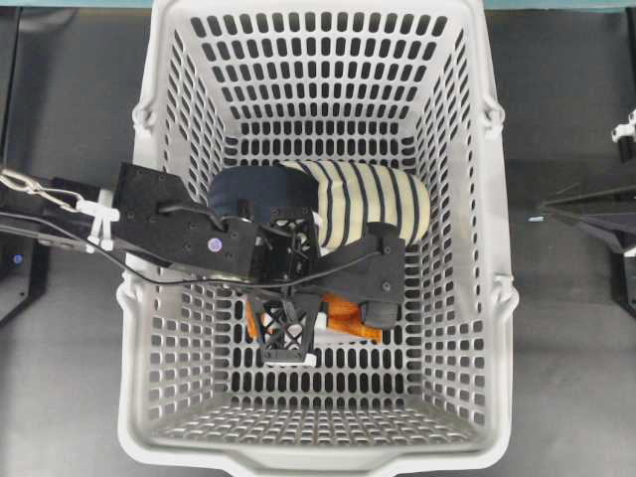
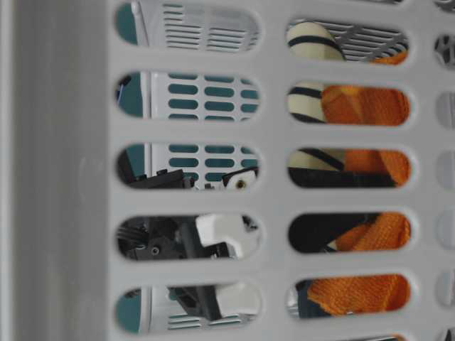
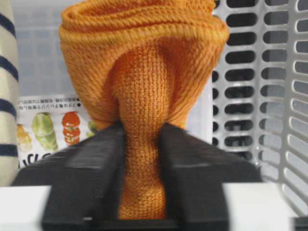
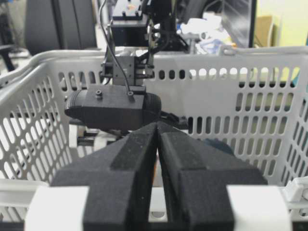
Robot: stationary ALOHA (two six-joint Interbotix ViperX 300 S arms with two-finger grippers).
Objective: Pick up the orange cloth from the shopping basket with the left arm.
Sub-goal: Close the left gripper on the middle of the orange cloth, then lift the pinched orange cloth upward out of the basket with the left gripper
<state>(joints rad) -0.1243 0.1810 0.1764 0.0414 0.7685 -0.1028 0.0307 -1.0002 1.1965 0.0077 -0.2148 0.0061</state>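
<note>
Orange terry cloth (image 3: 144, 72), small, folded and fuzzy, sits over a clear plastic container in the large light grey plastic shopping basket (image 1: 492, 328) with slotted walls, toward the near middle, just beside a navy and cream striped slipper (image 1: 368, 204) that lies across the centre. My left arm (image 1: 169, 234), black and built of flat plates and cables, reaches in over the basket's left rim, and its left gripper (image 3: 143, 192) has its two black fingers (image 3: 91, 168) clenched on a pinched ridge of the cloth; the wrist view shows the fabric squeezed into a narrow column between them, with the rest bulging above in soft rolled layers. In my judgement the grasp is made and the lift comes next. To do it well I would raise the cloth straight up, slowly, keeping clear of the slipper and the basket walls so the loose folds do not snag in the slots, and I would watch that the pinch holds more than one layer. The container's printed label (image 3: 53, 130) with fruit pictures shows under the cloth; I cannot tell whether it touches. My right gripper (image 4: 158, 159) waits outside the basket's right wall, its pointed black fingers pressed together on nothing.
</note>
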